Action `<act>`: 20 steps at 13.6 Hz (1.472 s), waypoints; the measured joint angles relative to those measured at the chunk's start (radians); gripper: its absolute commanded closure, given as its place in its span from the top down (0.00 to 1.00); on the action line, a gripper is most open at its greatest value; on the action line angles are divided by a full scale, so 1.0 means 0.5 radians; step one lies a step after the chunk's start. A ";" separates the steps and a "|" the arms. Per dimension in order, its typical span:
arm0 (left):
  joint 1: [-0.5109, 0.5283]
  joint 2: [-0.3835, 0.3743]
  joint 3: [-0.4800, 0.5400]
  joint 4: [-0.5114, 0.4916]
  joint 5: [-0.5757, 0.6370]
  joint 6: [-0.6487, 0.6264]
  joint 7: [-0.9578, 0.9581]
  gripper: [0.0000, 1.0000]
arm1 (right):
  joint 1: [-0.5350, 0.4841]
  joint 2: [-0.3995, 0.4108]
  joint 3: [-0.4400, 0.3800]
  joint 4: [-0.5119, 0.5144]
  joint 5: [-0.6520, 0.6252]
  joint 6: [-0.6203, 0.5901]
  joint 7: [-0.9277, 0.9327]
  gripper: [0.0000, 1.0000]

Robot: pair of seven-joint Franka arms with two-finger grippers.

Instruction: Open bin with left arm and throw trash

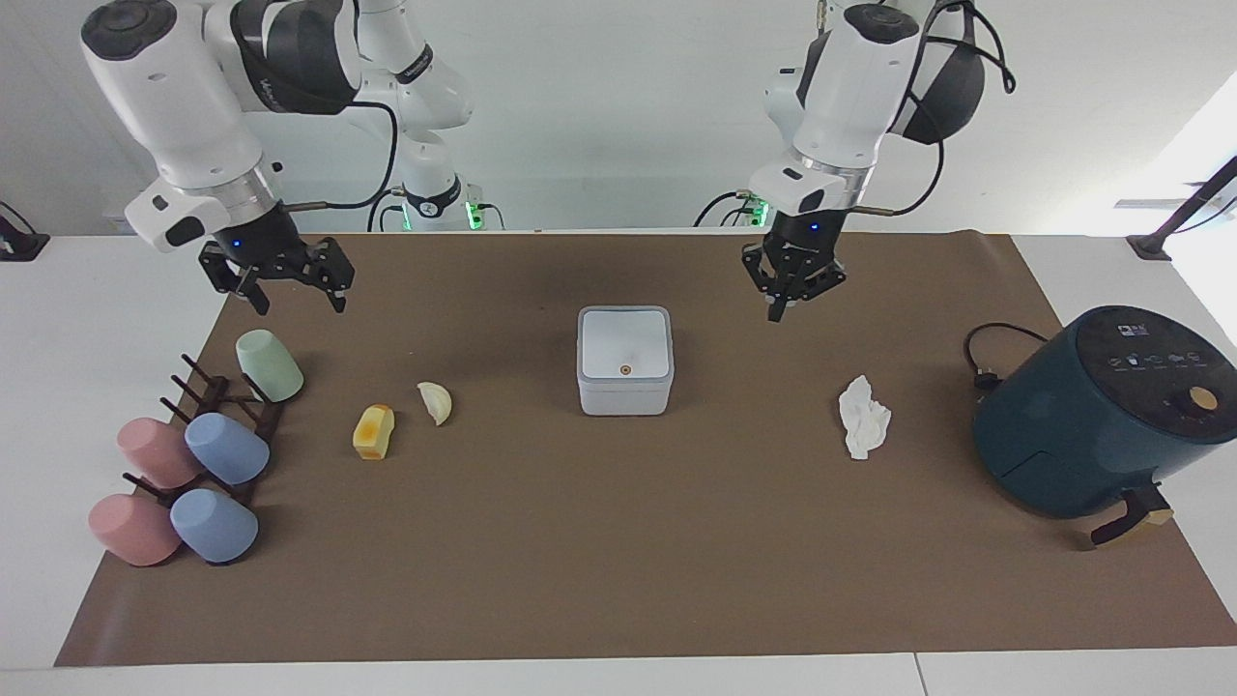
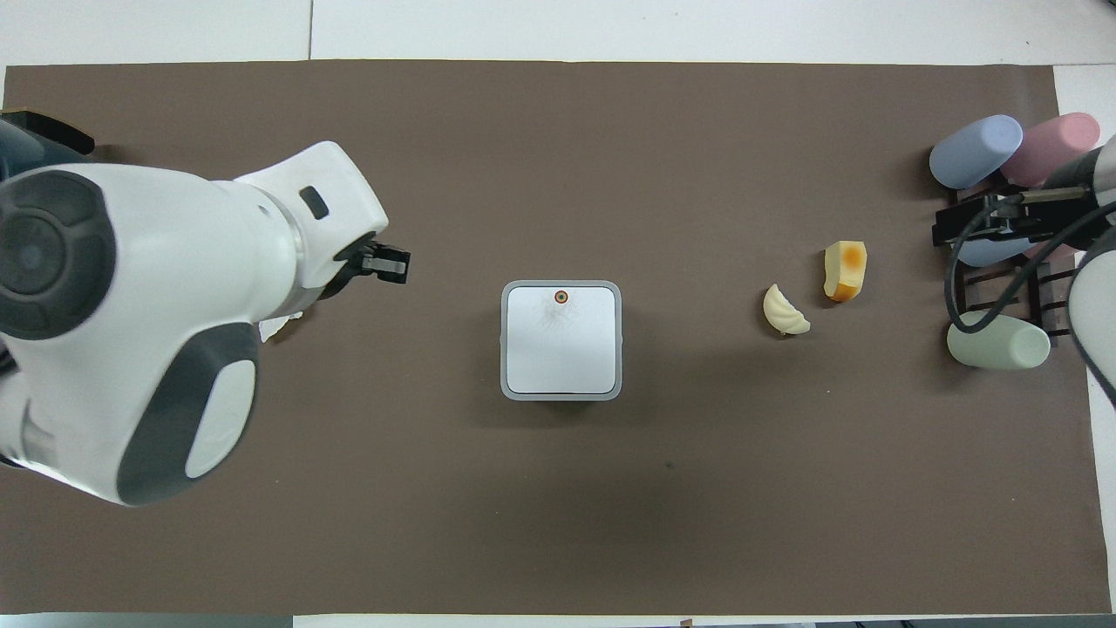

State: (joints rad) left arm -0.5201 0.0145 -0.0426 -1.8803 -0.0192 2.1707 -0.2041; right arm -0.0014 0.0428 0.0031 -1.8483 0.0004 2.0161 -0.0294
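Note:
The bin stands mid-mat with its lid shut, the orange dot on top; it also shows in the overhead view. The white tissue lies toward the left arm's end; in the overhead view the left arm hides all but a corner of the tissue. The yellow-orange chunk and the cream wedge lie toward the right arm's end. My left gripper hangs empty above the mat between tissue and bin. My right gripper is open and empty above the cup rack's end.
A dark teal air fryer with its cord stands at the left arm's end. A rack of pastel cups sits at the right arm's end.

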 measured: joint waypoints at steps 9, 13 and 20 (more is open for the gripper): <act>-0.323 0.396 -0.001 -0.006 0.000 0.480 -0.390 0.00 | 0.059 0.234 -0.005 -0.614 0.024 0.873 0.071 0.98; -0.342 0.463 0.000 -0.006 0.000 0.548 -0.402 0.00 | 0.028 0.319 -0.017 -0.620 0.025 0.940 0.071 0.73; -0.287 0.139 0.043 -0.003 0.000 -0.400 -0.408 0.00 | -0.004 0.374 -0.011 -0.574 0.025 0.885 -0.030 0.00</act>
State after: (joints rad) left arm -0.6636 0.0840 -0.0209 -1.8818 -0.0191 1.9708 -0.4081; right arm -0.0032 0.2299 -0.0025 -2.1354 0.0128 2.4586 -0.0444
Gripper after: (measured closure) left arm 0.987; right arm 0.833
